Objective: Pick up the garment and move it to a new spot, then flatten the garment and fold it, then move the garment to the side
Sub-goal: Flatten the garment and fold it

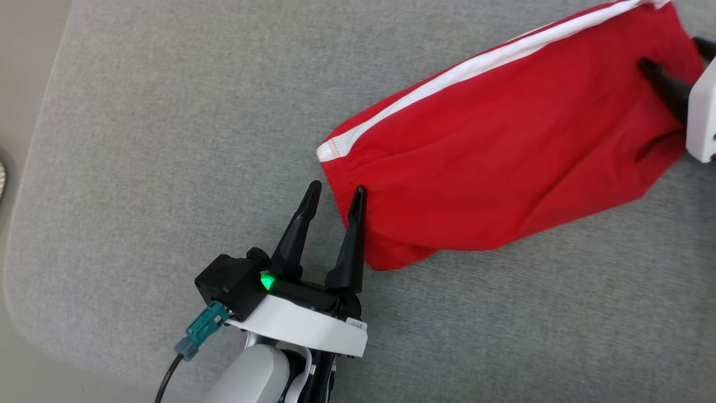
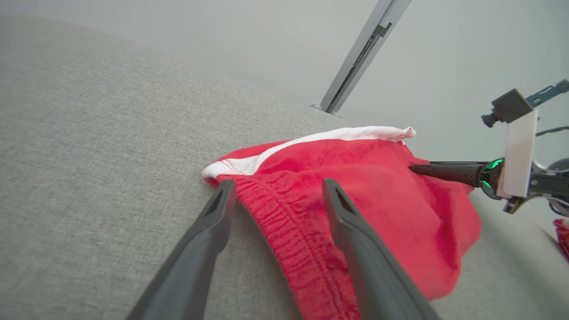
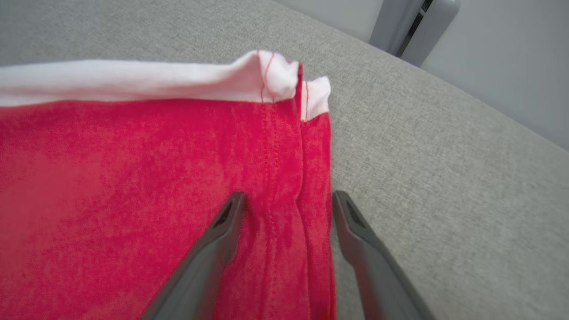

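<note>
Garment (image 1: 503,157), red with a white side stripe: lying spread on the grey padded surface (image 1: 168,140); elasticated edge runs between the fingertips of the left gripper (image 1: 337,188), fingers apart, nothing clasped; opposite hem sits between the parted fingers of the right gripper (image 1: 671,52), likewise gripping nothing.

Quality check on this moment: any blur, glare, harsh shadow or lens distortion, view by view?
Head view: soft even light, sharp, no glare; only a faint shadow under the red garment. Left wrist view: wide-angle bowing curves the grey surface; the left gripper looms large and slightly soft. Right wrist view: the white stripe is clear and fairly sharp; only the near gripper fingers are soft.
</note>
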